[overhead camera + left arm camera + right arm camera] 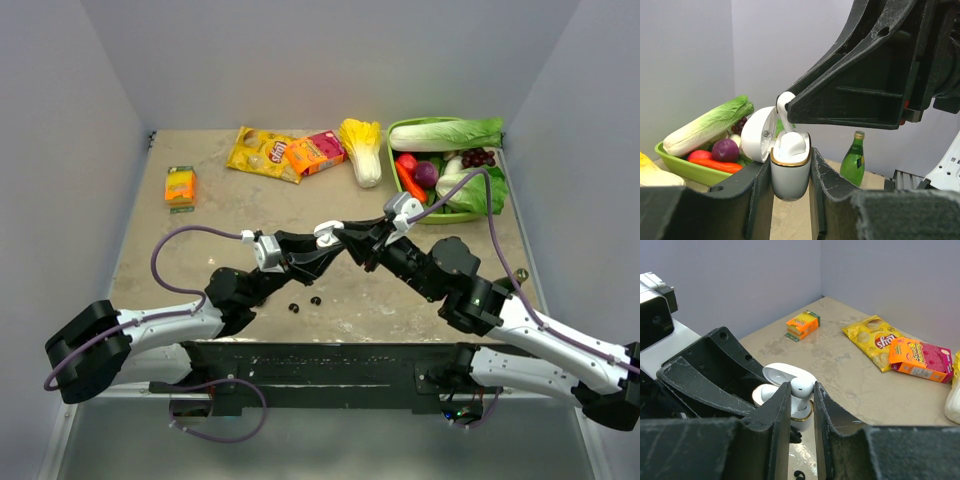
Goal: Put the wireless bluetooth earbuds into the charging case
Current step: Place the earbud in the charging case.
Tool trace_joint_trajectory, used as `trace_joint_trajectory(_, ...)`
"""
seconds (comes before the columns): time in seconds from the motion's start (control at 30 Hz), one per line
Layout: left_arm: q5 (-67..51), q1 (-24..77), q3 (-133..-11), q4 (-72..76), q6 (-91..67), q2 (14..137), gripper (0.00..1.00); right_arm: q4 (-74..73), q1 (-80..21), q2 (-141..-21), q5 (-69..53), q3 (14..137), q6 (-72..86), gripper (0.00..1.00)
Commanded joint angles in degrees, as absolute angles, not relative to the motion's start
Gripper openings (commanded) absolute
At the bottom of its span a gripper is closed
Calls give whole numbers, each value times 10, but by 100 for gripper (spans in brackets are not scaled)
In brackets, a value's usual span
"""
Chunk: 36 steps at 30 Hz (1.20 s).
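The white bud [802,386] is pinched between the fingers of my right claw [801,396], directly over the mouth of the case [788,187]. Its rounded head is on top. Its stem points down, close to upright and leaning a little toward the lid [758,134]. The tip looks to be at the well or just inside it, but I cannot tell how deep it sits.

My left claw [790,172] is clamped on the case's sides below the gold rim, holding it upright in the air above the counter [200,240]. The lid is swung open to one side. Another white, rounded shape [791,144] fills the case next to the stem. I take it for the other white bud, already seated.

As I judge it, the move ahead is a short straight push down along the stem's axis, and the right arm has to make it. The lid stands just beside the stem and my right fingers are broad against the case's mouth. They could catch the rim or my left fingers before the bud is fully down.

Below the case, toward my bases, one black bud [294,307] and a second black bud [316,300] lie on the counter. Both are loose and well apart from either claw.

Far beyond the case are a chip bag [875,340], a pink box [917,357], a small orange box [803,325], a green basket [440,215] of vegetables and a green bottle [853,160]. None of them is in the path.
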<state>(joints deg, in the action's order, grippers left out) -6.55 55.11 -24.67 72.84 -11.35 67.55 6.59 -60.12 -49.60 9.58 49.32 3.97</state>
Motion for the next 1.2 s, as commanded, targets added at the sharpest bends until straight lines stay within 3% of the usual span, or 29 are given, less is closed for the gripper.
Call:
trace_joint_trajectory(0.0, -83, 555, -287, 831, -118, 681, 0, 15, -629, -514, 2, 498, 62, 24)
trace_joint_trajectory(0.17, -83, 555, -284, 834, -119, 683, 0, 16, -629, -511, 9, 503, 68, 33)
trace_joint_trajectory(0.57, -82, 555, -280, 838, -120, 681, 0, 20, -629, -507, 10, 514, 79, 43)
trace_joint_trajectory(1.17, -82, 555, -278, 845, -120, 685, 0, 18, -629, -500, 31, 524, 86, 53)
